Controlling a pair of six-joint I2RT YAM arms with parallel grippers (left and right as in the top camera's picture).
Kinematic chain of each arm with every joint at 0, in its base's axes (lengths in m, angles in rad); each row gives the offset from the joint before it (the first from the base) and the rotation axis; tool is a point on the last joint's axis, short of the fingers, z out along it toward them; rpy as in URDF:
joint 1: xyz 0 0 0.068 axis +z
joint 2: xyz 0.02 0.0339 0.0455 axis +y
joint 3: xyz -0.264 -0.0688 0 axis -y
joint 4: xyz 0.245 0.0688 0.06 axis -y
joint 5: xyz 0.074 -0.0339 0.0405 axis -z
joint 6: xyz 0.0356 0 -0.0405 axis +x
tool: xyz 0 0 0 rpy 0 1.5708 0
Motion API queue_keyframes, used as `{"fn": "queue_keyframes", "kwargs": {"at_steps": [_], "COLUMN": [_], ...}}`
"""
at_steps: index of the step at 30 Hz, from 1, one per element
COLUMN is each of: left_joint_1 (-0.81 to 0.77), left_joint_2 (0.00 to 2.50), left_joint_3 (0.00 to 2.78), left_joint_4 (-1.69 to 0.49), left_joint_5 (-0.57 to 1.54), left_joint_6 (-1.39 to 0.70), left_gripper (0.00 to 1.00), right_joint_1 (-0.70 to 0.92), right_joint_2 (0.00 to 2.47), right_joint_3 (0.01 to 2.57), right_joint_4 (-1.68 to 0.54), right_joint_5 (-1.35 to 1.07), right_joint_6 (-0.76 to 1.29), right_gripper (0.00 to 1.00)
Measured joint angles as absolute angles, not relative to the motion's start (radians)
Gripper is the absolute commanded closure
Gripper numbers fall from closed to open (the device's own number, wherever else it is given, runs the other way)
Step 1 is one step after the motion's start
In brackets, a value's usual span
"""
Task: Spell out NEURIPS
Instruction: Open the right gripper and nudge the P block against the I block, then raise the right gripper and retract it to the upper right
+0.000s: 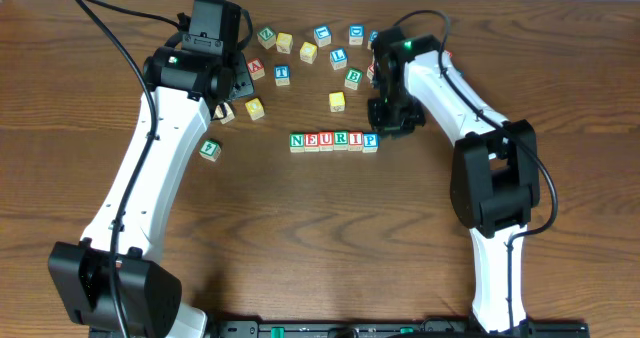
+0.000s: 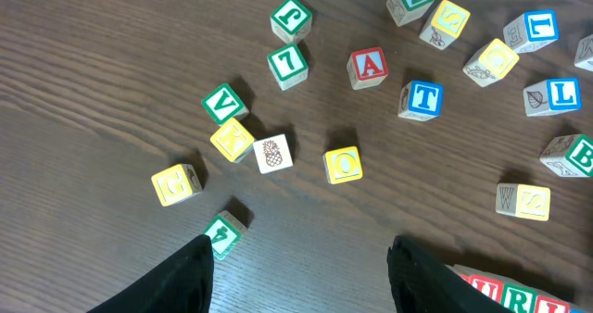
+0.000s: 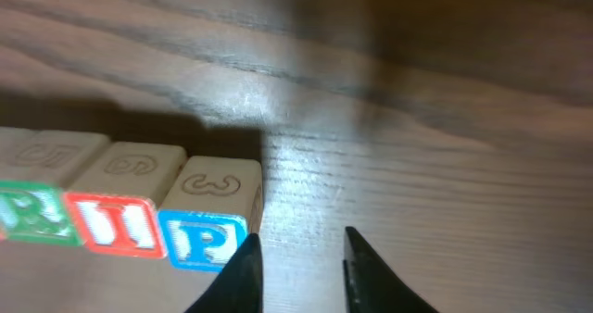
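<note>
Six alphabet cubes stand in a row reading N, E, U, R, I, P (image 1: 334, 141) at the table's middle. In the right wrist view the green R (image 3: 32, 211), red I (image 3: 116, 222) and blue P (image 3: 206, 237) show. My right gripper (image 3: 298, 267) is open and empty, low over bare wood just right of the P cube; overhead it (image 1: 392, 121) sits at the row's right end. My left gripper (image 2: 301, 276) is partly open and empty above the loose cubes; it also shows in the overhead view (image 1: 227, 100). I cannot make out an S cube.
Several loose cubes lie scattered at the back: red A (image 2: 368, 67), blue T (image 2: 422, 99), yellow O (image 2: 343, 165), green V (image 2: 224, 103), green B (image 2: 574, 156), blue L (image 2: 556, 95). A green cube (image 1: 210, 149) lies apart at the left.
</note>
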State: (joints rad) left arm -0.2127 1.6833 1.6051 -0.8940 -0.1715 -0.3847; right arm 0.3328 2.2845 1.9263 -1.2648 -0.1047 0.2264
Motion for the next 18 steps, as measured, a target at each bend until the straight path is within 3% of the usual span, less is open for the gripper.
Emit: {"fn": "queue_keyframes", "kwargs": {"at_steps": [5,18], "left_joint_1": [-0.213,-0.213], "left_joint_2": [1.683,1.683], "left_joint_3": [1.605,1.605], "left_joint_4": [-0.894,-0.894], "left_joint_5": [-0.172,-0.172], "left_joint_6": [-0.385,-0.385], "left_gripper": [0.4,0.4], "right_joint_1": [0.309,0.3], "right_joint_2": [2.284,2.284], "right_joint_3": [2.09,2.218], "right_joint_4": [-1.318,-1.324], "right_joint_5": [-0.104,-0.104], "right_joint_6": [0.216,0.216], "right_gripper": [0.59,0.49]}}
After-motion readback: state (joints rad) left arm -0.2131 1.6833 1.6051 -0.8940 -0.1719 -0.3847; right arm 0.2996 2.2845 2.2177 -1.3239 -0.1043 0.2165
